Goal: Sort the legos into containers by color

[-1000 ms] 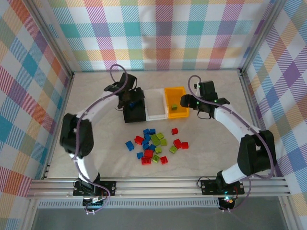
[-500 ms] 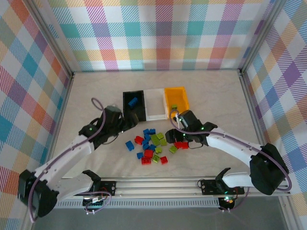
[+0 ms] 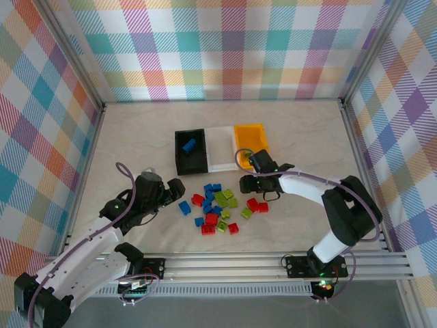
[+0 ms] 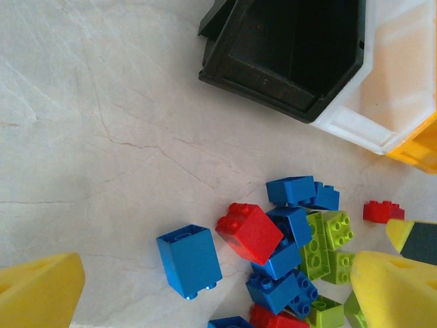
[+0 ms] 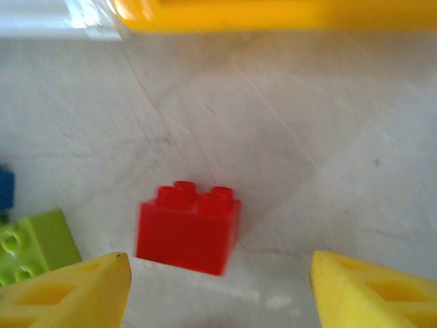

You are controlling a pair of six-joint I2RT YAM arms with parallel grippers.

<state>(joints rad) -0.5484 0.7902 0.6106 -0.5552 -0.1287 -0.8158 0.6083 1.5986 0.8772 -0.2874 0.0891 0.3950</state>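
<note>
Red, blue and lime green legos (image 3: 220, 208) lie piled on the table in front of three containers: a black bin (image 3: 180, 164) with one blue brick (image 3: 190, 144) in it, a white bin (image 3: 220, 165) and an orange-yellow bin (image 3: 250, 128). My left gripper (image 3: 172, 194) hangs open left of the pile. In the left wrist view a lone blue brick (image 4: 190, 260) lies between its yellow fingertips (image 4: 37, 294), untouched. My right gripper (image 3: 257, 184) is low at the pile's right end, in front of the orange-yellow bin. It stands open around a lone red brick (image 5: 188, 225), its fingertips (image 5: 75, 294) apart from it.
Aluminium rails and checked walls (image 3: 218, 48) fence the table on every side. The white bin's wall (image 4: 355, 123) and the black bin (image 4: 287, 61) stand just beyond the pile in the left wrist view. Bare tabletop (image 3: 300, 130) stretches right of the bins.
Both arms came away from the bins, the right one down to the pile. A blue brick now lies in the black bin. The right gripper settled over a red brick and its jaws narrowed a little.
</note>
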